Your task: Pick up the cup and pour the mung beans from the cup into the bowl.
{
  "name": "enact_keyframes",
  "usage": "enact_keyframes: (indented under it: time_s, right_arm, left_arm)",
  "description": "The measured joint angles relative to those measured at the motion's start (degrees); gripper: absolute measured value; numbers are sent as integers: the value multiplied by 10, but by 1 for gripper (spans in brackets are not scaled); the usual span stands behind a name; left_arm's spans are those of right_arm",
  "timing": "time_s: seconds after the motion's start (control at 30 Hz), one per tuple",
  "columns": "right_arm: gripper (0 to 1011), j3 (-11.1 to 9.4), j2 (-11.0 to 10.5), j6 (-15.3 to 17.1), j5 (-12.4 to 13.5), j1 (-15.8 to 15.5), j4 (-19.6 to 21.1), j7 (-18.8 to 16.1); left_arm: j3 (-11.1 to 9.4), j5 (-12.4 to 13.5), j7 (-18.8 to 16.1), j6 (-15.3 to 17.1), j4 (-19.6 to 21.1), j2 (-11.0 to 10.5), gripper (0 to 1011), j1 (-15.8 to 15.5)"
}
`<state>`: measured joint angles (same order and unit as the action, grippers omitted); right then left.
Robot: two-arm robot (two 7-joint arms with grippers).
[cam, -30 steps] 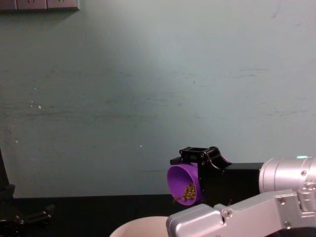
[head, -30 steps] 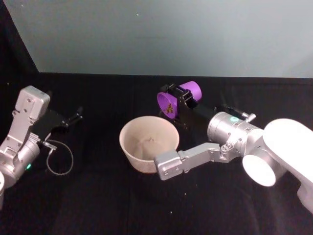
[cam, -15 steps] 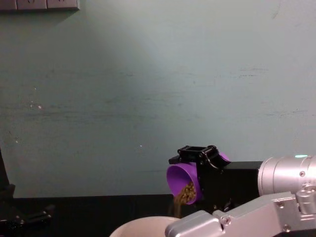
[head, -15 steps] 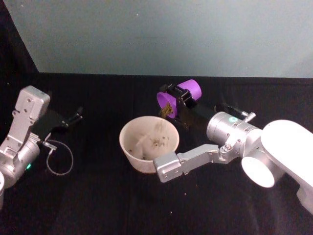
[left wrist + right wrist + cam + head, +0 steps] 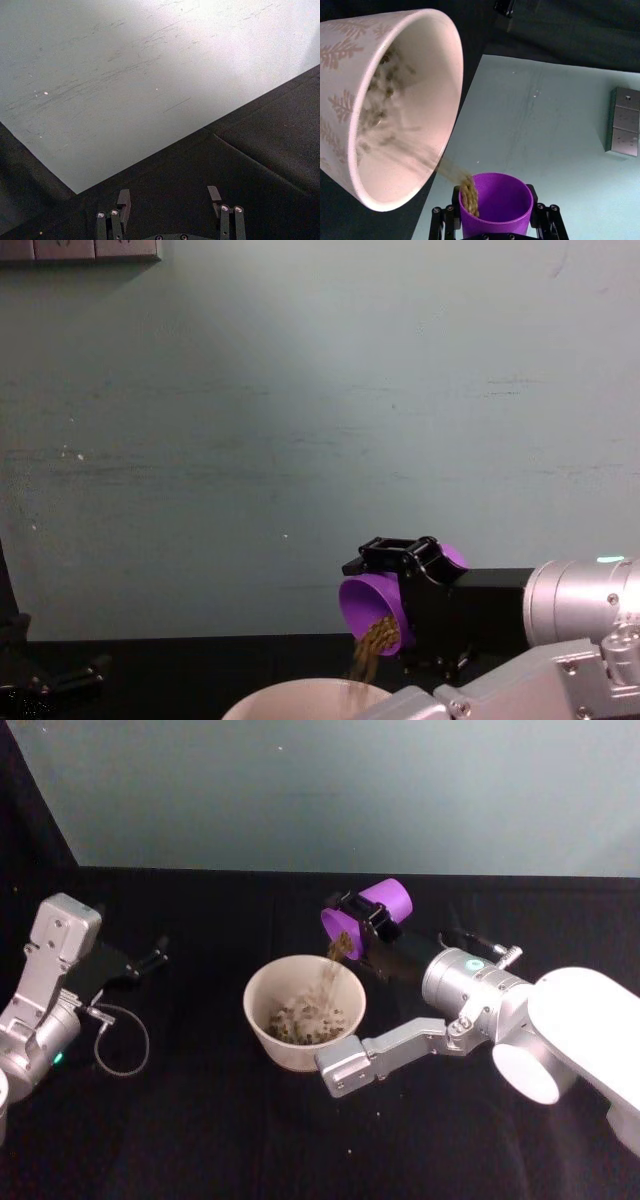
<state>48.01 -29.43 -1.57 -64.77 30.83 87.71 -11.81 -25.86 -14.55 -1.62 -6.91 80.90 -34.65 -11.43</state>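
The right hand (image 5: 362, 917) is clamped tight on the small bright purple plastic cup (image 5: 387, 900), with its black fingers (image 5: 445, 221) pressed against opposite sides of the cup's wall. It holds the cup raised in the air, just beyond the far right part of the bowl's rim. The cup is tipped well over, its open mouth facing down and toward the robot's left. A thin stream of brownish-green mung beans (image 5: 371, 642) runs off the cup's lower lip and falls into the wide round pale pinkish bowl (image 5: 262, 1030). In the right wrist view, the outer wall of the bowl carries a faint fern-leaf pattern. The bowl stands upright near the middle of the black cloth-covered tabletop (image 5: 200, 1140), and beans already cover much of its bottom. The silver right arm reaches in from the right, passing in front of the bowl's right side. Far to the left, well apart from the bowl, the left hand (image 5: 170, 196) is low over the tabletop, with its fingers spread wide and nothing between them. A thin looped cable (image 5: 122, 1048) hangs by the left arm, and a pale blue-green wall (image 5: 300, 390) rises behind the tabletop.
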Motion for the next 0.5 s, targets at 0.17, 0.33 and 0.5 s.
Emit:
enact_keyframes:
  time_s: [0.17, 0.33, 0.5]
  right_arm:
    - [746, 7, -2, 4, -16, 2, 2, 4]
    - [746, 14, -3, 9, -32, 4, 4, 6]
    - [746, 20, -4, 14, -47, 6, 7, 7]
  left_arm:
    - [0, 0, 0, 0, 0, 0, 1000, 0]
    - [0, 0, 0, 0, 0, 0, 1000, 0]
    - [0, 0, 0, 0, 0, 0, 1000, 0]
